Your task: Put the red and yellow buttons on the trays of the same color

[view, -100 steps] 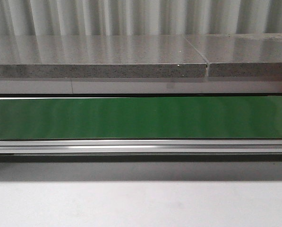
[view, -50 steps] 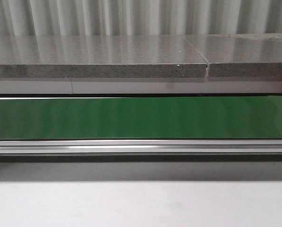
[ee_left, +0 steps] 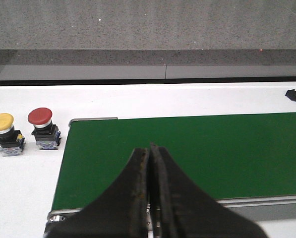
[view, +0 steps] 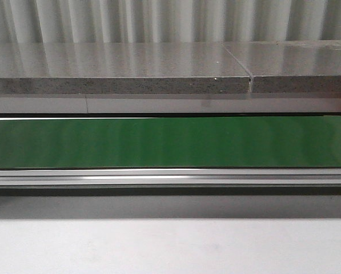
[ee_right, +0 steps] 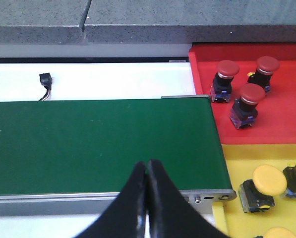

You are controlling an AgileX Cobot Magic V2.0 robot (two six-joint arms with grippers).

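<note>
Waiting over the near edge of the belt (ee_left: 187, 153), left claw (ee_left: 149, 153) with fingers pressed together, pinching nothing. Same story on the other side: right claw (ee_right: 147, 171) closed tight and empty above the near rail of the same green belt.

Looking out from the left claw, at about ten o'clock: a red button (ee_left: 42, 130) and, just beside it at its nine o'clock, a yellow button (ee_left: 6, 135). Both upright on the white table (ee_left: 19, 198), off the end of the belt, near each other but apart. Nothing riding on the belt itself.

Looking out from the right claw, at about two o'clock and close by: a yellow tray (ee_right: 232, 163) with at least three yellow buttons in it, some cut off by the frame edge. Further on, at one o'clock: a red tray (ee_right: 202, 74) butting against the yellow one, with three red buttons upright inside. Farthest back, a small black plug (ee_right: 45, 79) on its wire and a grey stone ledge (ee_right: 138, 20).

Judging the stage: sorting well along, two buttons left, no pick begun. Next move likely for the left claw: spreading the fingers, swinging toward ten o'clock, dropping around one cap, then setting it on the belt. Matching colour to tray at the far end.
</note>
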